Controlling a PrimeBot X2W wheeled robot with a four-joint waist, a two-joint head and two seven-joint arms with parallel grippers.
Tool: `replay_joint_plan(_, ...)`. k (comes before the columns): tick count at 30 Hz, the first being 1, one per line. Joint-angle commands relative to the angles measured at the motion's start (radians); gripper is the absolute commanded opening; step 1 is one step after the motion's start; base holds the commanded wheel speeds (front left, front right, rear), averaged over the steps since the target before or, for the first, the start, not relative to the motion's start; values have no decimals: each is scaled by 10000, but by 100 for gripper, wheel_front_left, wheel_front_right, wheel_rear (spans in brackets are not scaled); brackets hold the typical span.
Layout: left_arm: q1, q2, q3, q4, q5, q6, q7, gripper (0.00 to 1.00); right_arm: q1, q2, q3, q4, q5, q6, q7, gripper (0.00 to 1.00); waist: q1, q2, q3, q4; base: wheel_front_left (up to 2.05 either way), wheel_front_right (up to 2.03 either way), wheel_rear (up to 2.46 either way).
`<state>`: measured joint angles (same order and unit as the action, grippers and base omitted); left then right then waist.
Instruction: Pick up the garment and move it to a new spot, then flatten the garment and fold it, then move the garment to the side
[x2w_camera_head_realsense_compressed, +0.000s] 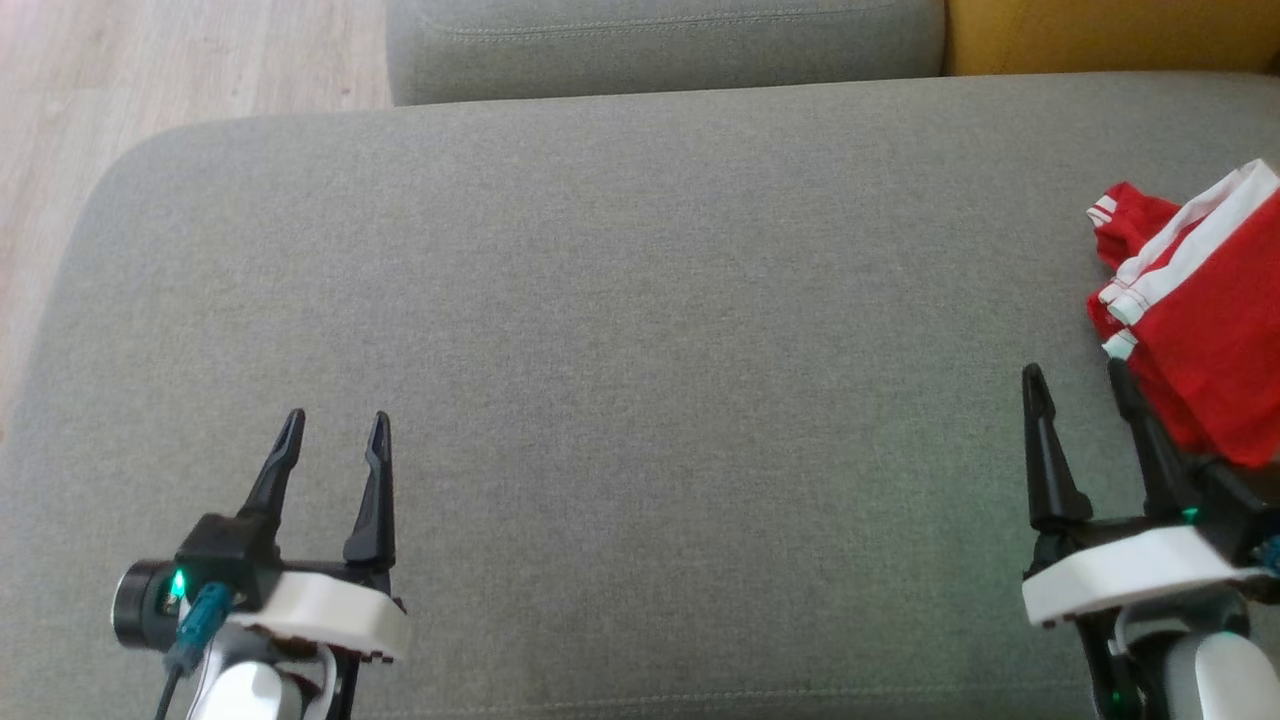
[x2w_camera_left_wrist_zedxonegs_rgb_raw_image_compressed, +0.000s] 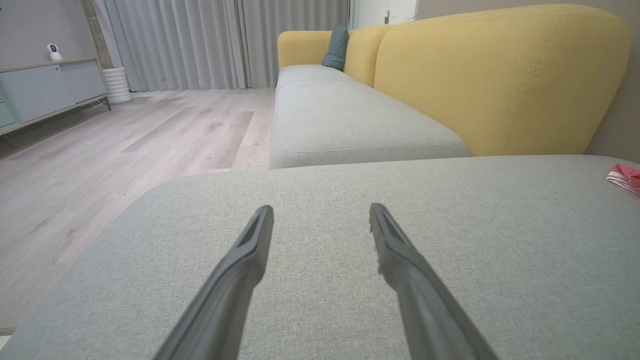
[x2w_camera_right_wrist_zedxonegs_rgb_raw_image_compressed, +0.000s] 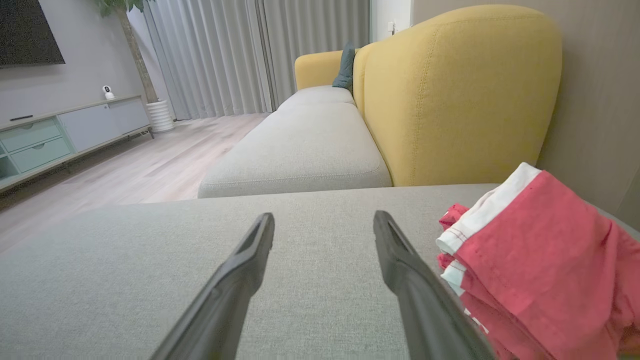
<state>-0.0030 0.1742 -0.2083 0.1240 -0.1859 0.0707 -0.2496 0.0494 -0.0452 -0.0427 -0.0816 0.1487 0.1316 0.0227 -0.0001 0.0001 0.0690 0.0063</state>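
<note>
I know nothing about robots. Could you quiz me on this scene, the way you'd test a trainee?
1. The left end effector and right end effector are: A) both open B) both shut C) one of each.
2. True or false: the red garment lies nearest the left end effector.
3. Fill in: the garment rests on a grey sofa ____.
Key: 1 A; 2 false, it lies by the right one; 3 cushion.

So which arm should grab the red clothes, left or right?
Probably right: the right gripper, open, sits just beside the red garment, while the left gripper is far across the grey cushion.
</note>
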Motion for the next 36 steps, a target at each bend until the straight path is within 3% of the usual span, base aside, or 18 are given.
replay_joint_plan(1, -275, 126, 372, -291, 88, 36, -121, 100, -197, -51, 200, -347, 62, -9, 29, 100, 1, -1, 9, 3, 0, 0, 0)
replay_joint_plan(36, -469, 157, 262, -335, 134, 260, -122, 100, -256, -51, 199, -410, 185, -9, 129, 100, 1, -1, 219, 59, 0, 0, 0)
